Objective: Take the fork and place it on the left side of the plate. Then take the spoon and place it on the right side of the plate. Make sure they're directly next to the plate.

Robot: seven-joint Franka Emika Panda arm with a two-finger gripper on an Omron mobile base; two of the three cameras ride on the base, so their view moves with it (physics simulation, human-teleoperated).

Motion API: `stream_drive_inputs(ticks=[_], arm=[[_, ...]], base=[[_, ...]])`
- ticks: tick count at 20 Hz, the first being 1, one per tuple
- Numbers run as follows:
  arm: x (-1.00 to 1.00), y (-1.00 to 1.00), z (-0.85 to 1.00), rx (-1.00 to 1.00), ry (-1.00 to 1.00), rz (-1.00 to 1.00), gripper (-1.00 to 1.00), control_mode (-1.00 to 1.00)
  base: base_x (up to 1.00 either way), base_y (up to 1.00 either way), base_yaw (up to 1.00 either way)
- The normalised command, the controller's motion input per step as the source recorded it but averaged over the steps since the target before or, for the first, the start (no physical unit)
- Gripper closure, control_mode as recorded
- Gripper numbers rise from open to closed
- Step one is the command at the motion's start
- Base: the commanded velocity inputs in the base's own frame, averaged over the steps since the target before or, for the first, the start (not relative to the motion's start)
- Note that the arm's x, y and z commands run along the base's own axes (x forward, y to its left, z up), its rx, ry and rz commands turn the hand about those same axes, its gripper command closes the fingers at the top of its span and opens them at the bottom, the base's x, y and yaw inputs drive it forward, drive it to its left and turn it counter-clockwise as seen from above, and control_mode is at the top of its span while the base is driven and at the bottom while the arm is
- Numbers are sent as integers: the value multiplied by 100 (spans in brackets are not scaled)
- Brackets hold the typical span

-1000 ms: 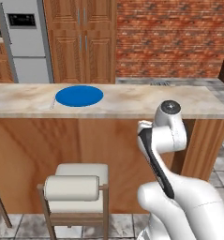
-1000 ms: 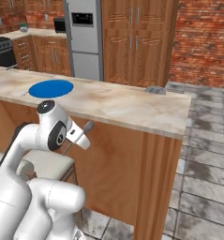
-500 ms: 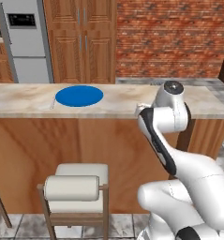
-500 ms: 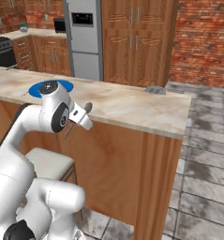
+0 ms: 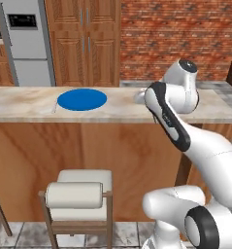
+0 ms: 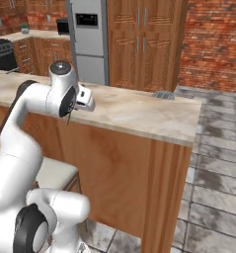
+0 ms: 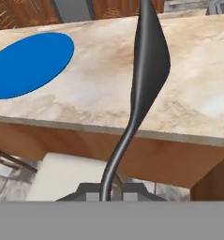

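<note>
Raised since a second ago, the arm now carries the spoon (image 7: 148, 61) above the marble counter (image 5: 122, 109), with the gripper (image 7: 106, 190) clamped on its thin handle. Its oval bowl points away from the hand (seen nearly edge-on, dark against the stone). Well to the left lies the blue plate (image 5: 82, 99), flat on the counter, with the fork (image 5: 54, 107) just beside its left edge. Below the counter stands a cushioned stool (image 5: 81, 194).

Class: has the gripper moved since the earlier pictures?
Yes. The gripper, shut on the spoon, has risen from below the counter's edge to above its top.
</note>
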Motion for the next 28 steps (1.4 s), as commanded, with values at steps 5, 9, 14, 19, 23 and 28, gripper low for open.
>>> stream_drive_inputs(ticks=[5,9,14,19,23,28], arm=[[86,5,15,4,0,19,100,-100],[74,0,1,6,-1,0,100,-100],[47,5,0,6,-2,0,100,-100],[31,15,2,9,0,-2,100,-100],[33,21,0,11,0,-1,100,-100],[39,18,0,12,2,-2,100,-100]], base=[[0,0,0],[0,0,0],[0,0,0],[0,0,0],[0,0,0],[0,0,0]])
